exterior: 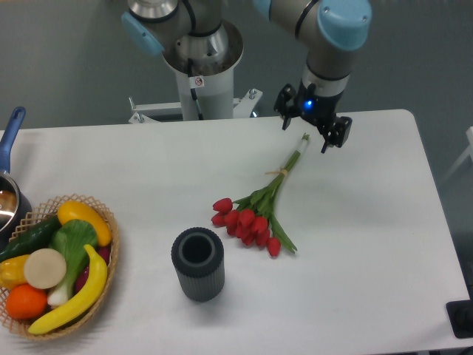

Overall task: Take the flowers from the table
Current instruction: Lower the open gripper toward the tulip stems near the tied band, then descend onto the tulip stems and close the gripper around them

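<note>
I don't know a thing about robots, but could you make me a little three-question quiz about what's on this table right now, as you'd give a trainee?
1. True or false: the flowers lie flat on the table, not yet lifted.
2. Which end of the bunch is nearest the gripper? A) the red buds B) the cut stem ends C) the string tie
3. What stands just in front of the red buds, toward the camera?

Key
1. True. The bunch rests on the white top.
2. B. The gripper, its fingers apart, hangs over the stem tips at the far end.
3. A dark ribbed cylinder, open at the top.
</note>
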`<state>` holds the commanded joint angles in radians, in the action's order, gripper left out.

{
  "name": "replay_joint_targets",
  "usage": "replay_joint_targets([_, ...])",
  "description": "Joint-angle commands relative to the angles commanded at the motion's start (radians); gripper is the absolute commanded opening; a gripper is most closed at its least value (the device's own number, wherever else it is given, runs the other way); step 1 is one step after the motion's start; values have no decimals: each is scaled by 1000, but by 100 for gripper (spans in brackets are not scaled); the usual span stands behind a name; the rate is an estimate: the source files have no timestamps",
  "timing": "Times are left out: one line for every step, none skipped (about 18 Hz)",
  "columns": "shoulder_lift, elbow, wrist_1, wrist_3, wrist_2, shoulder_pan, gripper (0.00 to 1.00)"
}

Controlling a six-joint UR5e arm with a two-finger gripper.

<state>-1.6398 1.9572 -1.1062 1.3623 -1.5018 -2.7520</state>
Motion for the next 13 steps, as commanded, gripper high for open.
replay_joint_targets([0,9,5,-12,3,0,100])
replay_joint_targets([-2,18,8,-18,9,2,100])
replay_joint_targets([-8,19,8,-25,17,2,100])
replay_joint_targets([-17,19,9,-34,23,5,100])
replay_joint_targets([-34,19,22,-54,26,11,100])
replay_joint_targets([-50,19,47,-80,26,23,100])
replay_joint_targets([-64,19,57,-89,26,28,100])
replay_joint_targets([-71,19,57,-104,26,32,100])
replay_joint_targets([-80,13,57,-126,26,37,100])
replay_joint_targets([-100,3,58,-140,26,51,100])
replay_joint_targets([-110,0,58,-141,26,58,100])
replay_joint_targets([-121,0,58,-144,26,60,100])
replay_joint_targets([-129,-4,68,-152,26,64,100])
